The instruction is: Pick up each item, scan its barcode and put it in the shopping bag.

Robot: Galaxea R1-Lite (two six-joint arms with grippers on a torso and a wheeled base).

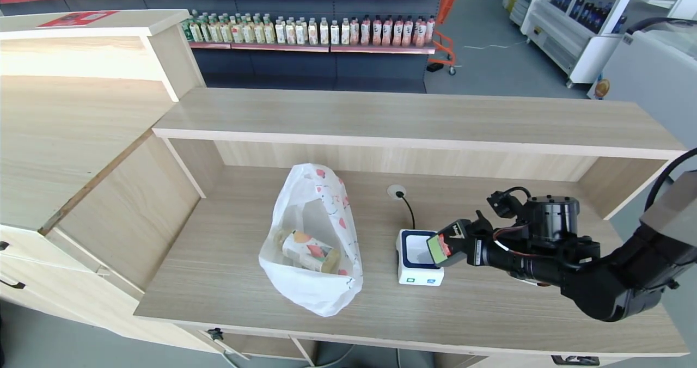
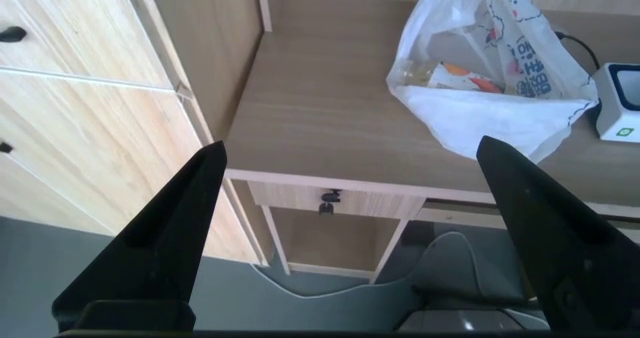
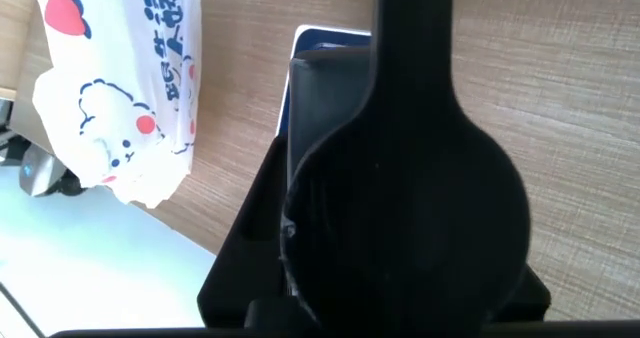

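My right gripper (image 1: pixel 453 238) is shut on a small green and red packet (image 1: pixel 438 249), held just over the right side of the white barcode scanner (image 1: pixel 417 260). In the right wrist view the packet's dark back (image 3: pixel 400 198) covers most of the scanner (image 3: pixel 330 40). The white printed shopping bag (image 1: pixel 315 237) stands open left of the scanner, with a bottle (image 1: pixel 309 251) lying inside it. In the left wrist view my left gripper (image 2: pixel 350 243) hangs open below the desk's front left corner, holding nothing, far from the bag (image 2: pixel 495 73) and the scanner (image 2: pixel 620 100).
The wooden desk (image 1: pixel 228 281) has a raised counter ledge (image 1: pixel 414 117) behind and side walls left and right. The scanner's cable (image 1: pixel 408 207) runs to a hole at the back. Drawers (image 2: pixel 80 128) stand left of the desk. Bare desktop lies in front of the scanner.
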